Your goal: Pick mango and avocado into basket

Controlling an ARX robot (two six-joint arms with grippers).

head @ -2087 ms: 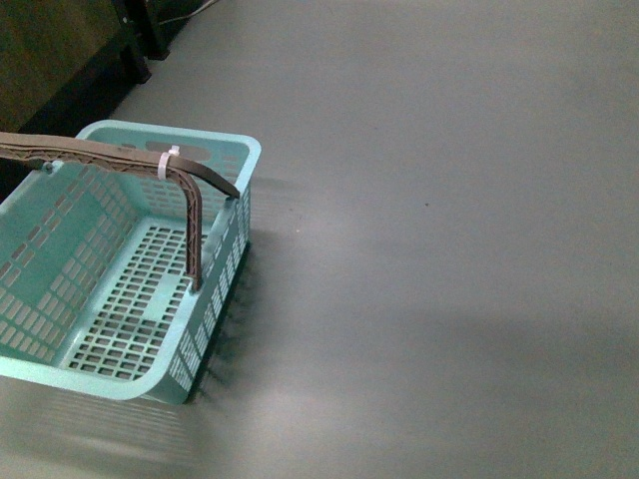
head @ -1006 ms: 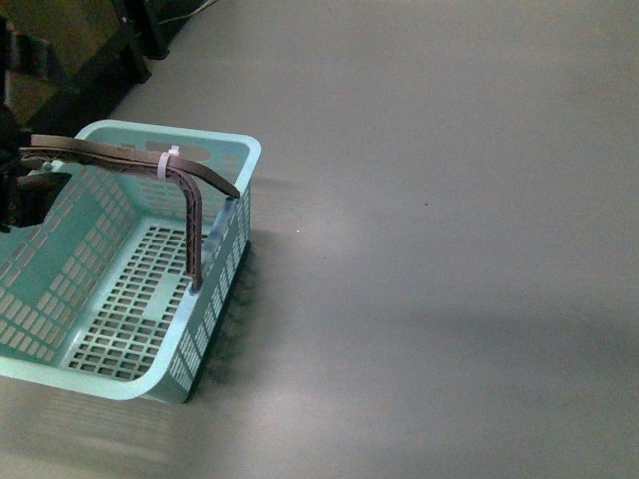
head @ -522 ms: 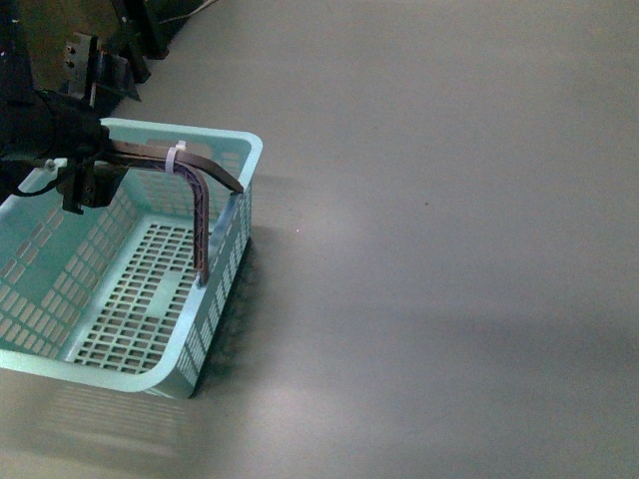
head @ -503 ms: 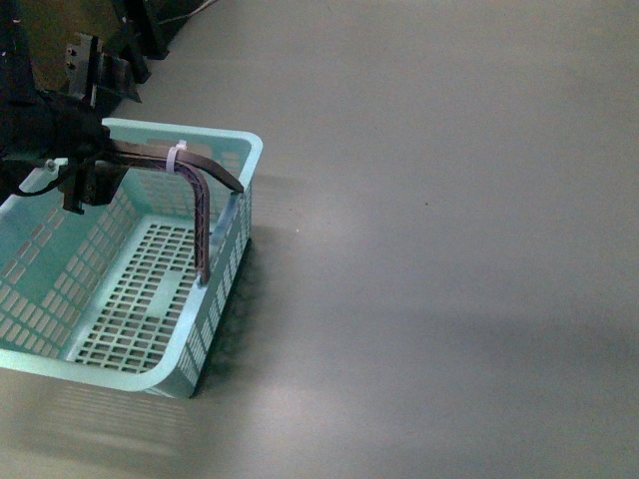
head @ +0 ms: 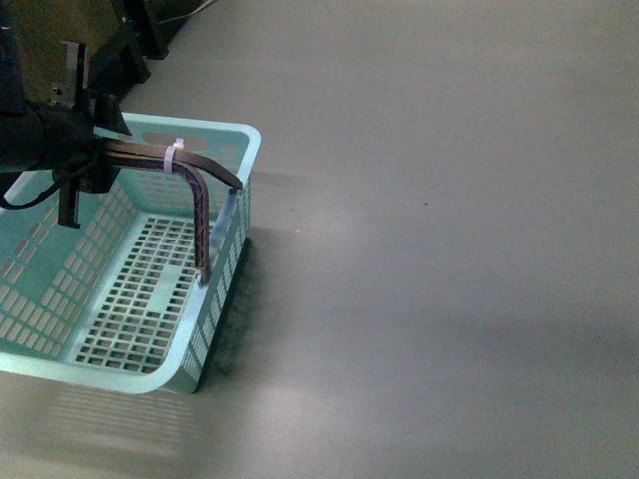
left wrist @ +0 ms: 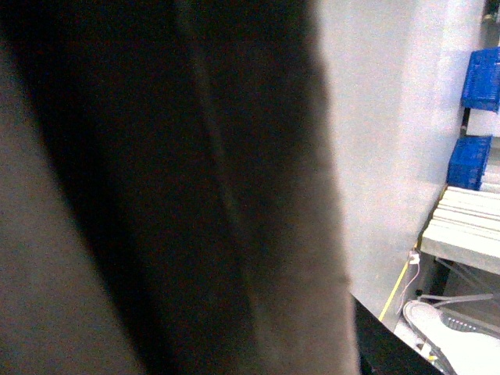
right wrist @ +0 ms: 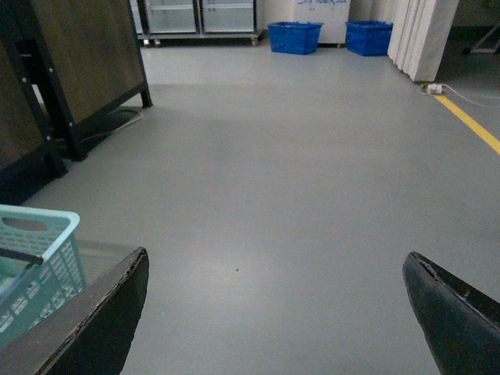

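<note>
**Basket at hand, both fruits out of view.**
My left gripper (head: 72, 145) sits at the grey-brown handle (head: 195, 175) of the turquoise basket (head: 150, 377), near the white zip tie (head: 172, 157). I cannot tell whether its jaws pinch the handle, since the left wrist view is filled by a dark, blurred surface. My right gripper (right wrist: 277, 312) hangs spread over bare grey floor (right wrist: 312, 195), beside the basket's corner. Neither mango nor avocado appears in any view, and the visible slotted bottom holds no fruit; the basket's left part is cut off. By judgement, the mango is smooth, slippery and easily bruised, best clasped across its short middle. The avocado's dull skin should grip better, taken likewise at its waist.
</note>
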